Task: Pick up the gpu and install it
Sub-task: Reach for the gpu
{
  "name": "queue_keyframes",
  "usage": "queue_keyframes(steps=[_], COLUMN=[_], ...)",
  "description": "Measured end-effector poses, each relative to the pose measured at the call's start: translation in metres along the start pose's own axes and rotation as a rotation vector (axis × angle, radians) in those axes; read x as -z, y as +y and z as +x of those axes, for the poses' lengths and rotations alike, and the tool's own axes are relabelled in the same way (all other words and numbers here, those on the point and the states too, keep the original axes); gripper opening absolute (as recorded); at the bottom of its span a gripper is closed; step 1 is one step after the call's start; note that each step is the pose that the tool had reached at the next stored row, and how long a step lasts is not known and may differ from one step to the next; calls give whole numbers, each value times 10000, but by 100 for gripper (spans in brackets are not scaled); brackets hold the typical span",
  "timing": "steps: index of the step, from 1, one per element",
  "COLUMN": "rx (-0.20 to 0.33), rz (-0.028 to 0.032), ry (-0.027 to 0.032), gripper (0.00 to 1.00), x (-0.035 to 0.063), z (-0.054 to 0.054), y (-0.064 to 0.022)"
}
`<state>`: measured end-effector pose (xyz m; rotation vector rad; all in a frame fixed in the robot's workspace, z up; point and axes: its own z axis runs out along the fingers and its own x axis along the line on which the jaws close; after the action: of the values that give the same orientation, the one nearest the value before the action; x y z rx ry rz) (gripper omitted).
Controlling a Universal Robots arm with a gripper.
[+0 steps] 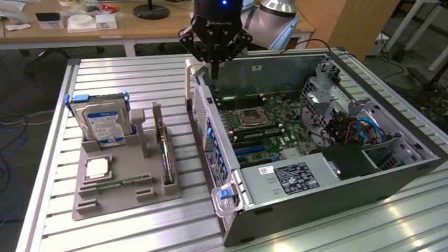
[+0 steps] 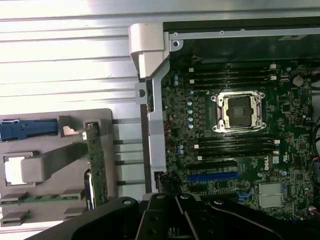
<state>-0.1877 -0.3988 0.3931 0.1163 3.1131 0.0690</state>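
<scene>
**Gpu upright in its tray slot; gripper clenched and empty over the case**

The gpu [image 1: 166,152] stands on its long edge in a slot of a grey moulded tray [image 1: 105,207], in the left half of the exterior view. It is a thin, flat card. In the wrist view its upturned edge [image 2: 96,165] shows green circuit board, with a dark piece at one end. Nothing grips or touches it apart from the tray.

The gripper [image 1: 213,71] hangs in the upper middle of the exterior view, over the far left corner of the open computer case [image 1: 350,194]. Its black fingers are pressed together with nothing between them. The card lies below it in the frame and towards the exterior view's left, well apart from it. In the wrist view the gripper [image 2: 176,215] appears as a dark, angular mass.

The tray has blocky, matte ribs. It also holds a silver, blue-labelled hard drive [image 1: 104,126] standing in blue brackets, a square metal-topped processor chip [image 1: 98,168] and a slim green memory stick [image 1: 119,184] standing on its long edge.

Just to the tray's right in the exterior view, the grey metal case lies on its side. Inside are a green motherboard [image 1: 280,131], a square silvery socket [image 1: 250,118] and a labelled metal power supply [image 1: 294,176].

Everything rests on a table [image 1: 126,79] of ribbed, shiny aluminium slats.
</scene>
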Motion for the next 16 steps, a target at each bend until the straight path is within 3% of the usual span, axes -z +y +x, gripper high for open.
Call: queue_keyframes(steps=[16], rx=[-2], rz=[0], ry=[0], gripper=[11], x=[3], z=[98], y=[-7])
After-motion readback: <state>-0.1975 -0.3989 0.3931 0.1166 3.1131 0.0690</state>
